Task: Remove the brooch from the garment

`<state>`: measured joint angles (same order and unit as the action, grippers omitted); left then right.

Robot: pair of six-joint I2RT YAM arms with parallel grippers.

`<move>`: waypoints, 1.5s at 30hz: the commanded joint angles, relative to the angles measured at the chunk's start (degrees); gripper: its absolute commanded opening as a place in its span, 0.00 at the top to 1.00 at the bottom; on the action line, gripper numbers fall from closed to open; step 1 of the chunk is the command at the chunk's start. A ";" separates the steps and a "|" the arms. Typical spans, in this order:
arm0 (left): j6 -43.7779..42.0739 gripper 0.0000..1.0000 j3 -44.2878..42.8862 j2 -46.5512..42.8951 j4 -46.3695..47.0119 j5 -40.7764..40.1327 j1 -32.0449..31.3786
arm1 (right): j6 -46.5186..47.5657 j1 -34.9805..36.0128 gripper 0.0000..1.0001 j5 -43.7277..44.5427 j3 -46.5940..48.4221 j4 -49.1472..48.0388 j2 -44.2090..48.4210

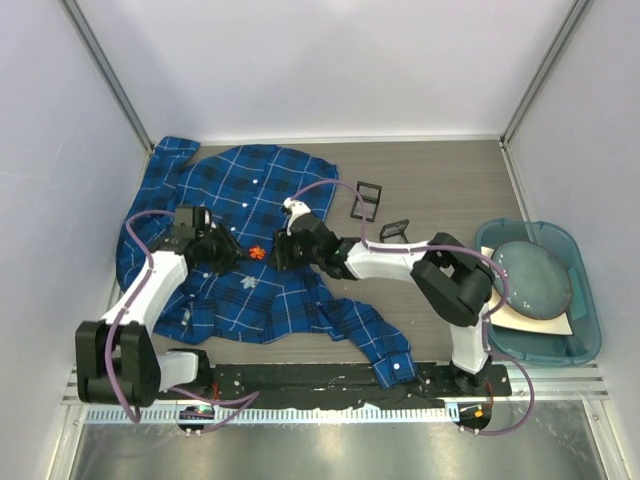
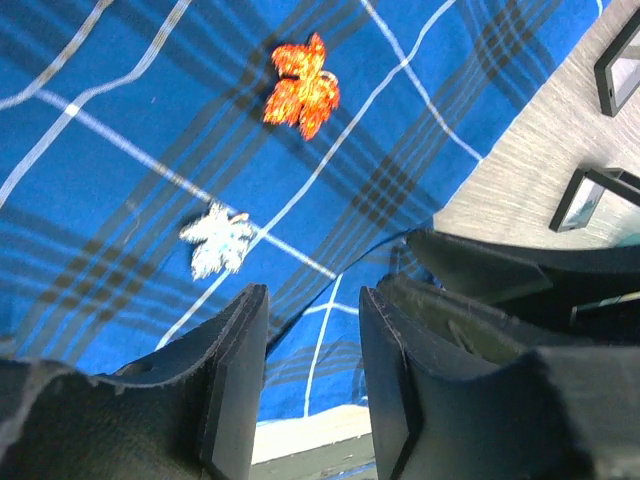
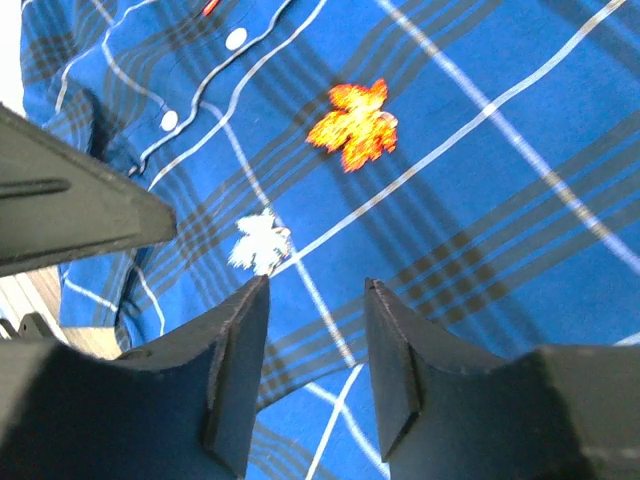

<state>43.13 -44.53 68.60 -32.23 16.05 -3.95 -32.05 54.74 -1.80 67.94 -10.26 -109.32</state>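
My left claw and right claw hung part-open, empty, over the garment spread on the worktop. The orange brooch sat pinned beyond both. Closing there, I judged, risked pinching cloth or the white brooch.

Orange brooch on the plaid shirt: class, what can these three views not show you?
- Orange brooch: its fastening, hidden beneath it and the shirt, every view.
- White brooch: a mere speck in the top view.
- Shirt's near-left part: covered by the left arm, top view.
- Teal bin: whatever lies under the round disc, top view.
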 commanded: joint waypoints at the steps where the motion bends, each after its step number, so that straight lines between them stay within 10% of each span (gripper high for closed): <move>1: -0.77 0.57 -5.46 7.13 5.51 2.14 -0.27 | -0.82 -3.06 0.54 -8.21 6.05 -1.35 -3.87; 9: 0.20 0.74 -11.36 16.83 6.04 -0.66 -0.01 | 3.39 -4.82 0.54 -11.03 14.14 3.22 -8.54; 19: 6.96 0.52 -5.04 16.92 15.70 1.08 0.52 | 11.74 -4.73 0.52 -9.80 24.33 12.43 -14.34; 45: 13.21 0.42 9.47 1.98 15.70 -4.19 11.59 | 33.37 4.85 0.34 16.92 43.23 27.31 -25.76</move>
<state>56.64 -34.98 72.36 -17.12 11.51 7.14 -1.17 60.20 11.88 107.11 15.92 -133.36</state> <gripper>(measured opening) 0.578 0.676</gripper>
